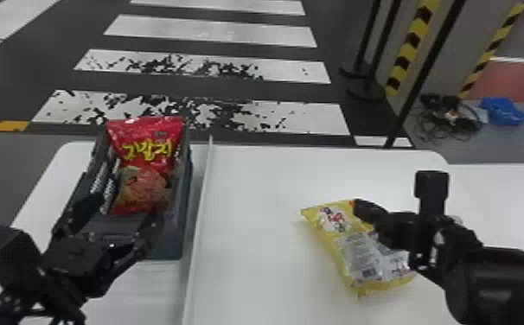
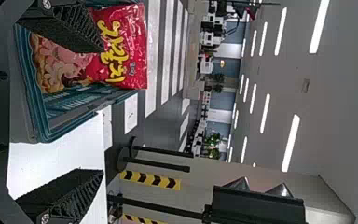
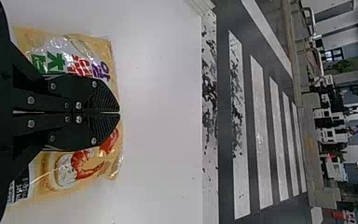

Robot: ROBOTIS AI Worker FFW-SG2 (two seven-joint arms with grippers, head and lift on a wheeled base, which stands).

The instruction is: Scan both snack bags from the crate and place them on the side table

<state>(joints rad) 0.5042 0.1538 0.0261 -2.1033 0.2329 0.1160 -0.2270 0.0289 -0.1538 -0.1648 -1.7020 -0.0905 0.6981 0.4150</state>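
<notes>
A dark crate (image 1: 179,233) stands at the left in the head view, with a red snack bag (image 1: 144,173) leaning upright inside. My left gripper (image 1: 120,211) is open at the crate's near part, its fingers apart at either side of the red bag's lower end. In the left wrist view the gripper (image 2: 102,109) has the red bag (image 2: 130,51) beside one finger. To the right, my right gripper (image 1: 356,207) is shut on a yellow snack bag (image 1: 352,250), barcode side toward the head. The right wrist view shows the gripper (image 3: 119,112) across the yellow bag's (image 3: 74,163) printed front.
The white table (image 1: 252,207) spreads under both arms, and a thin raised divider (image 1: 200,207) runs between the crate and the yellow bag. Another white surface (image 1: 512,194) adjoins at the right. Black posts and a striped pillar (image 1: 408,52) stand beyond on the floor.
</notes>
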